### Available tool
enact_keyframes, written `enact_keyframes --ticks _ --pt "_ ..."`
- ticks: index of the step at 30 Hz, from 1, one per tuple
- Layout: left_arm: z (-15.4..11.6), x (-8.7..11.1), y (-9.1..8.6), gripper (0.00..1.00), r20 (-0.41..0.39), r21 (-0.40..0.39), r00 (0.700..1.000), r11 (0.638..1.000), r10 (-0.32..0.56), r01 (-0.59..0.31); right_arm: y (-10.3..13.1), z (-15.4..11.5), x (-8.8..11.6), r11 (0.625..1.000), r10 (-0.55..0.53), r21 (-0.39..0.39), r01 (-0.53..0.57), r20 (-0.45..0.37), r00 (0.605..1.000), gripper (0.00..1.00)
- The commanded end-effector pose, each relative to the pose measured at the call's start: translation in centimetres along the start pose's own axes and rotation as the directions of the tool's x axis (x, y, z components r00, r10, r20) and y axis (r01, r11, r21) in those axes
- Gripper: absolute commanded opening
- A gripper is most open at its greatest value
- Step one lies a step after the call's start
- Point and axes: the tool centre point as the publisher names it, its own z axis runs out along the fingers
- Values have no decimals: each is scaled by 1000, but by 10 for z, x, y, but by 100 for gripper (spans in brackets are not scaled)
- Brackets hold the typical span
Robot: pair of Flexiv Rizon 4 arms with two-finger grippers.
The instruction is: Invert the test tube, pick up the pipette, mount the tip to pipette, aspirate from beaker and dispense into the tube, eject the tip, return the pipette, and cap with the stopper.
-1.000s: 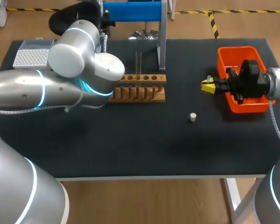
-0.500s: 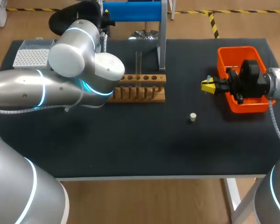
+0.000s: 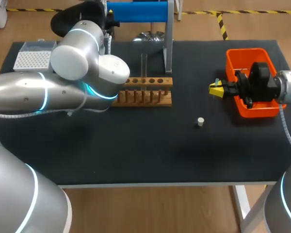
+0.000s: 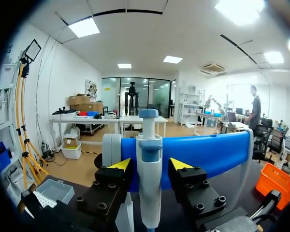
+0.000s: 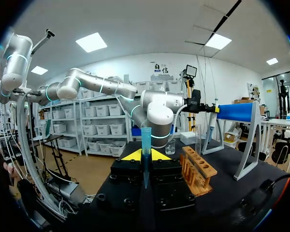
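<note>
Left fingers: the left gripper (image 4: 151,165) is set astride the pipette (image 4: 149,191), one finger on each side. A thin gap is seen at either side, so the fingers are open and nothing is gripped.
Pipette: it is hung upright on the blue bar (image 4: 208,151) of its stand, with the long axis vertical and the plunger end up. The lower end is hidden below the fingers.
Right fingers: the right gripper (image 5: 146,155) is closed on a pipette tip (image 5: 145,137), which is pinched between the two yellow ends.
Pipette tip: it is held upright, with the long axis vertical, the wide open end up and the narrow point down.
Right arm: the fingers are held over the counter (image 3: 136,150), just beside the orange bin (image 3: 242,54), with the wrist above the bin.
Stopper (image 3: 200,122): it is laid on the counter, apart from both the bin and the wooden rack (image 3: 145,94).
Test tube (image 3: 143,63): it is stood upright in the rack.
Beaker (image 5: 170,146): it is seen beyond the rack, near the left arm.
Tip box (image 3: 33,59): it is placed at the counter's far left corner.
</note>
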Motion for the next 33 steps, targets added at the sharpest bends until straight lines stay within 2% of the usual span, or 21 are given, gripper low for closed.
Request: enact_keyframes --ticks 1,6,9,10,11,15,17,24,33 --pt "5 2 2 45 6 9 1000 1000 -1 1 0 -1 1 1000 0 1 0 1 1000 0" --pt "5 2 2 45 6 10 1000 1000 -1 1 0 -1 1 1000 0 1 0 1 1000 0" --pt "5 2 2 41 5 11 1000 1000 -2 2 0 -1 1 1000 0 1 0 1 1000 0" --pt "5 2 2 38 6 11 1000 1000 -2 2 0 -1 1 1000 0 1 0 1 1000 0" --pt "5 2 2 29 5 11 1000 1000 -3 3 0 -1 1 1000 0 1 0 1 1000 0" --pt "5 2 2 16 5 9 1000 1000 -3 3 0 -1 1 1000 0 1 0 1 1000 0" --pt "5 2 2 0 6 8 1000 1000 -4 4 0 -1 1 1000 0 1 0 1 1000 0" --pt "3 2 0 0 8 12 1000 1000 -3 3 0 -1 1 1000 0 1 0 1 1000 0" --pt "-1 0 -25 0 11 38 999 999 36 -36 0 -1 1 1000 0 1 0 1 1000 0"
